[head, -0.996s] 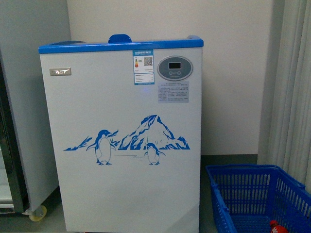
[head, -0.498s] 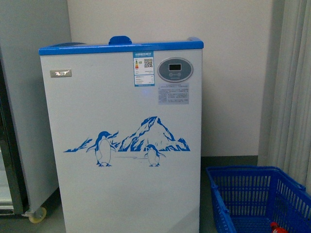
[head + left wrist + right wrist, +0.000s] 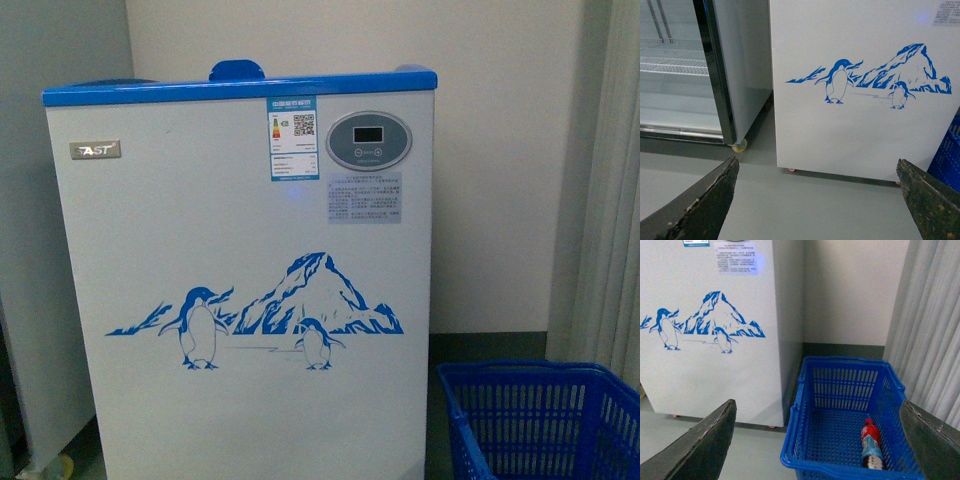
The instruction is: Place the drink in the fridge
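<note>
Drink (image 3: 871, 445) lies on its side on the bottom of a blue plastic basket (image 3: 840, 385), red cap pointing toward the wall (image 3: 850, 290) and dark liquid showing at the other end. It touches nothing but the basket. The basket stands on the grey floor (image 3: 715, 460) just beside the fridge (image 3: 240, 280), between it and a pale curtain (image 3: 930, 315).

In the front view the fridge fills the centre and left of the frame, and only part of the basket shows at the lower right. A blue rim (image 3: 240, 90) runs along the fridge's upper edge. In the upper middle of its white front sit a sticker (image 3: 293, 138) and an oval control panel (image 3: 368, 140), with the blue penguin-and-mountain picture lower down.

The left wrist view shows a grey cabinet (image 3: 747, 60) with wire shelves behind a glass door, close beside the fridge and standing on a small wheel (image 3: 739, 146).

The left claw (image 3: 816, 162) is released, its two dark fingers spread wide with nothing between them. The right claw (image 3: 817, 404) is released and empty as well, and hangs apart from the basket and the drink.
</note>
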### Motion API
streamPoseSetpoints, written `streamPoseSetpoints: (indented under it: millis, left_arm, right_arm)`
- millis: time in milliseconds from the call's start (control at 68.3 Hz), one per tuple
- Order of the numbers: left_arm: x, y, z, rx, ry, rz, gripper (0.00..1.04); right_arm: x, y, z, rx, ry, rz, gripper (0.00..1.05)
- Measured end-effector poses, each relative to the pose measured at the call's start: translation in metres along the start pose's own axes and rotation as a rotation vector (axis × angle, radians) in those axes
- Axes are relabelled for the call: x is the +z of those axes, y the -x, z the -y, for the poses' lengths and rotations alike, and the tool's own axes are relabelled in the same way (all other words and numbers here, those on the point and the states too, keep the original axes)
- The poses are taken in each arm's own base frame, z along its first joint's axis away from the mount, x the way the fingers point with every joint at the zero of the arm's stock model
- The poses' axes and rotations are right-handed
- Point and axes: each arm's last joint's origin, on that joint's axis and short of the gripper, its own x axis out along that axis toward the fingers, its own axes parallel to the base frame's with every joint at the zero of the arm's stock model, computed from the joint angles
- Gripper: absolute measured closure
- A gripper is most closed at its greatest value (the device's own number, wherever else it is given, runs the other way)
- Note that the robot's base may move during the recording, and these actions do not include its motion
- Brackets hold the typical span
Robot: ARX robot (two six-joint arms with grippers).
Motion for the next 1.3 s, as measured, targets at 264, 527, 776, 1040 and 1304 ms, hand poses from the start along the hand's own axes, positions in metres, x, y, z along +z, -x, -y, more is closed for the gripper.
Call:
streamPoseSetpoints:
  millis: [264, 527, 776, 1040, 1304]
  left_arm:
    - [0.0, 0.0, 0.0, 0.0, 0.0, 0.0, 0.08]
    - [0.0, 0.0, 0.0, 0.0, 0.0, 0.0, 0.08]
    - [0.0, 0.0, 0.0, 0.0, 0.0, 0.0, 0.08]
    - [0.0, 0.0, 0.0, -0.002, 0.0, -0.002, 0.08]
    - [0.0, 0.0, 0.0, 0.0, 0.0, -0.002, 0.08]
  right_arm:
    - [0.0, 0.0, 0.0, 0.0, 0.0, 0.0, 0.07]
    - [0.0, 0.0, 0.0, 0.0, 0.0, 0.0, 0.07]
    - [0.0, 0.0, 0.0, 0.001, 0.0, 0.0, 0.07]
    - [-0.003, -0.001, 0.001, -0.112, -0.036, -0.101, 0.07]
    - [-0.003, -0.032, 0.026, -0.398, -0.077, -0.467, 0.07]
